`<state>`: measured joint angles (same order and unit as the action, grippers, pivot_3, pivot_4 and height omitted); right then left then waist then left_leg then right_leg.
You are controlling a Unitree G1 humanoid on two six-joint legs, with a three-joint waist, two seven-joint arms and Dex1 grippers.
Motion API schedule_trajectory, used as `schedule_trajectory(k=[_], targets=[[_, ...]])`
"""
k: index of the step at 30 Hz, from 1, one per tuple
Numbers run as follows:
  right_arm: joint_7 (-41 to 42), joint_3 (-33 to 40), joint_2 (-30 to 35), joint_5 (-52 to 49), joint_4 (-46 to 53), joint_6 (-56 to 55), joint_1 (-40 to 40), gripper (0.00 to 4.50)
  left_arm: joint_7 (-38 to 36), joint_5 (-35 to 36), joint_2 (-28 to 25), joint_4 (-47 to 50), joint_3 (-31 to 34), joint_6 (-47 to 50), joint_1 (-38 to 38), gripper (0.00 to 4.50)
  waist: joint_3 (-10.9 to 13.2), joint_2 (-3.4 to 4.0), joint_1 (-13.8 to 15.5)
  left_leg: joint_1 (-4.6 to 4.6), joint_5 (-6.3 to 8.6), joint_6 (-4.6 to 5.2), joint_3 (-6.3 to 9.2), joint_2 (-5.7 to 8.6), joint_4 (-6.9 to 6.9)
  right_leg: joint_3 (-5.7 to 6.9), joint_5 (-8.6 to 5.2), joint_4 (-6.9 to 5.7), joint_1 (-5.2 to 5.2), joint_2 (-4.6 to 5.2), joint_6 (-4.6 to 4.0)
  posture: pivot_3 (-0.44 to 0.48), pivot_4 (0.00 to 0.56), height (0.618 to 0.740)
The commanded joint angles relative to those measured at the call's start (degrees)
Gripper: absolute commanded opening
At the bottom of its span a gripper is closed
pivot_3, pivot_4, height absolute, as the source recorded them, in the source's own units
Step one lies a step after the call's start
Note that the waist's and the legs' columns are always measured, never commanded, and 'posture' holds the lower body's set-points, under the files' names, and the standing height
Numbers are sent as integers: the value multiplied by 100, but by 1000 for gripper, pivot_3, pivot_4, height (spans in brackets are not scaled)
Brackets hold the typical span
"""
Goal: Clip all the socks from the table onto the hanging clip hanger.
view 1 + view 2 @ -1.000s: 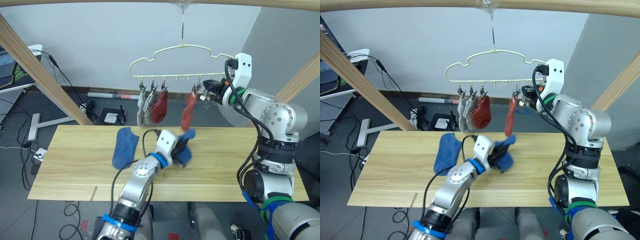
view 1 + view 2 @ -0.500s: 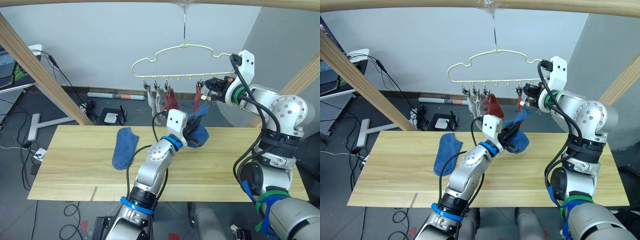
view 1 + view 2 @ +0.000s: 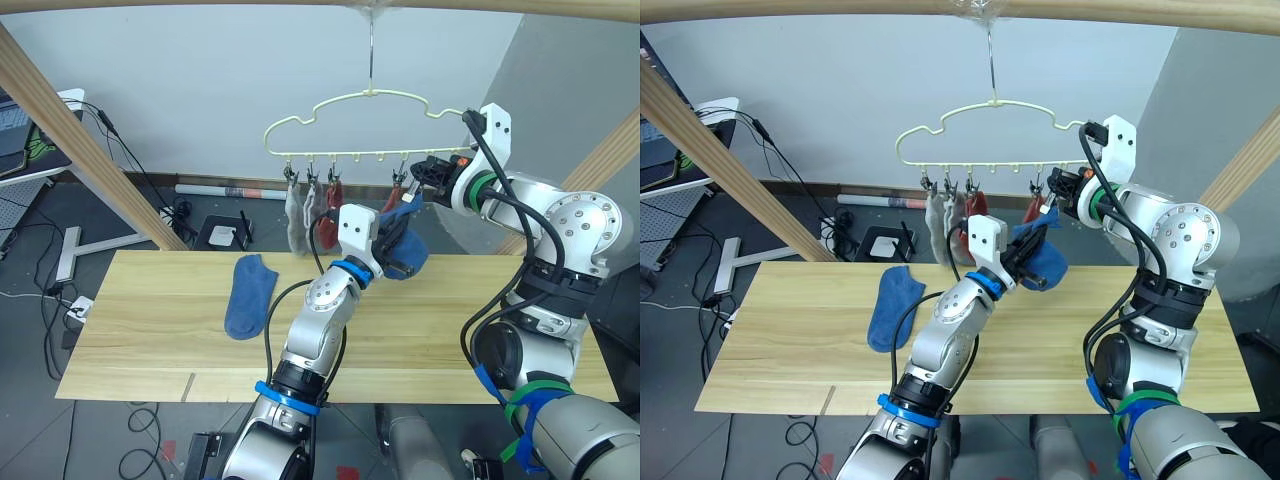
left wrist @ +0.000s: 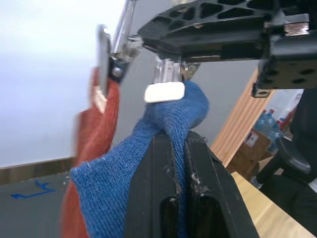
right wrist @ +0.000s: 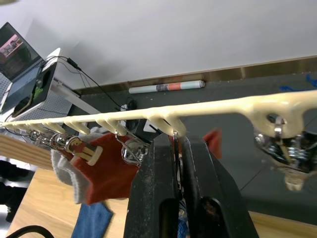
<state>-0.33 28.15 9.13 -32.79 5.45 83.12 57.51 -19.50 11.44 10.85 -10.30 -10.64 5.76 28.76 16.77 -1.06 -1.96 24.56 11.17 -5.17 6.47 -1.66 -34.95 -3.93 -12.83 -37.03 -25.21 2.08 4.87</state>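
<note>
Overhead, clip hanger [image 3: 365, 125]; left gripper [image 3: 396, 240] clenched on blue sock [image 3: 404, 262] below it; right gripper [image 5: 174, 163] pinches a clip [image 4: 166, 79] — seat fabric deep before releasing.

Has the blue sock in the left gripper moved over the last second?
Yes. The soft blue sock rose off the light wooden plank table toward the pale yellow wire clip hanger.
</note>
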Motion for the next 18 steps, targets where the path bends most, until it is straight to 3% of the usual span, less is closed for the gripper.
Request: schedule_trajectory(k=[1,3,4,11,15,18], targets=[[-130,144,6,79,67,110,-13,0,-45,43,182,44,-59,-139,147,15,0,0,0,0,0,0,0,0,0,1,0,0,0,0,0,-58,286,740],[-101,160,-6,49,71,103,-14,0,-53,42,206,-2,-70,-150,187,15,0,0,0,0,0,0,0,0,0,1,0,0,0,0,0,-54,287,740],[-97,196,-26,27,73,112,-3,590,-61,43,216,-24,-76,-158,205,0,0,0,0,0,0,0,0,0,0,1,0,0,0,0,0,-54,287,740],[-14,212,28,-29,134,155,50,3037,-78,44,225,-74,-88,-171,246,0,0,0,-78,8,0,0,0,0,1,0,3,-1,-9,0,-6,-54,287,740],[394,-160,347,-205,451,84,-56,4476,-89,87,230,-162,-56,-63,305,0,0,1,-134,8,0,0,0,0,2,0,3,-1,-9,0,-5,-63,287,740],[718,-191,509,-500,933,376,-168,4476,-97,106,248,-254,-46,4,373,0,0,1,-153,8,0,0,0,0,2,0,-1,-1,-10,-1,1,-67,285,740]])
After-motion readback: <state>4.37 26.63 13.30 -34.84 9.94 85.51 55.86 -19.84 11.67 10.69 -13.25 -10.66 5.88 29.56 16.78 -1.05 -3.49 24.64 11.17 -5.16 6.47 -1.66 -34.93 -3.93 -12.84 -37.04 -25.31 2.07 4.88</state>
